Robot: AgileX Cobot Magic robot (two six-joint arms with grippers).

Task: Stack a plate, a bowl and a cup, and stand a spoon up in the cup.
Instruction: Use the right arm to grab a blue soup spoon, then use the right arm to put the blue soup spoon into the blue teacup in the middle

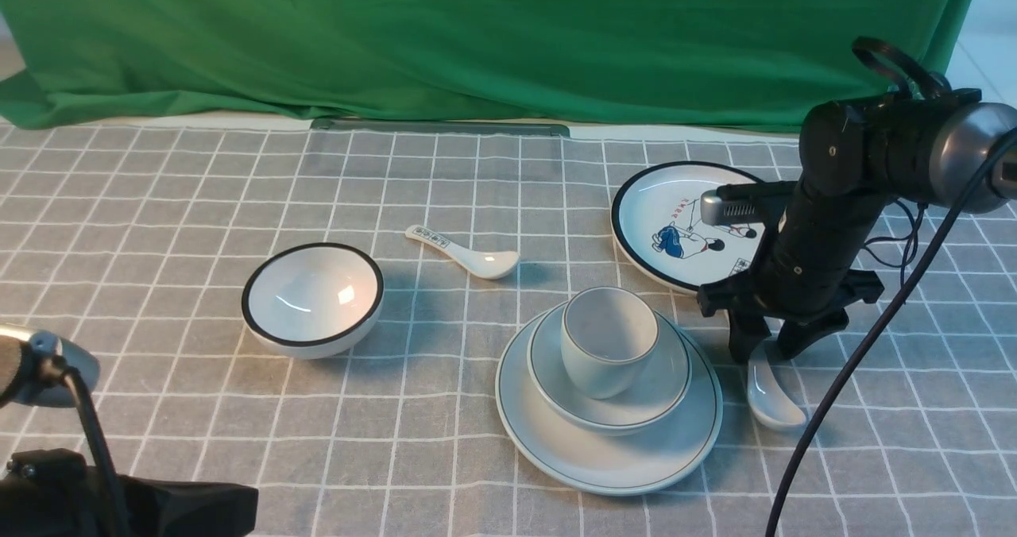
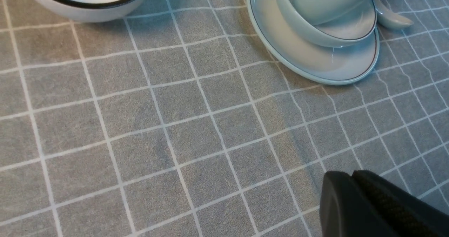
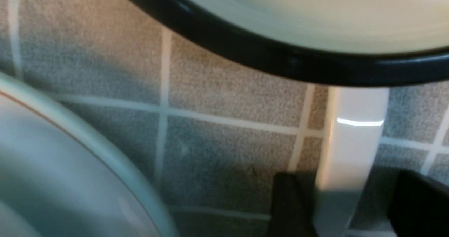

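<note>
Closest in, the left hand [image 2: 350,181] hung shut above the table [image 1: 159,203]. The cup [image 1: 608,338] sat in the bowl [image 1: 636,406] on the plate [image 1: 604,465], so the step in hand was taking up the spoon [image 1: 771,398]. It lay flat just right of the plate, and the right hand [image 1: 767,350] stood with jaws apart astride its handle. Next: close, lift, stand it in the cup. Counted: one cup; two plates, with the picture plate [image 1: 667,211]; two bowls, with the black-rimmed bowl [image 1: 312,299]; two spoons, with the printed spoon [image 1: 469,255].
</note>
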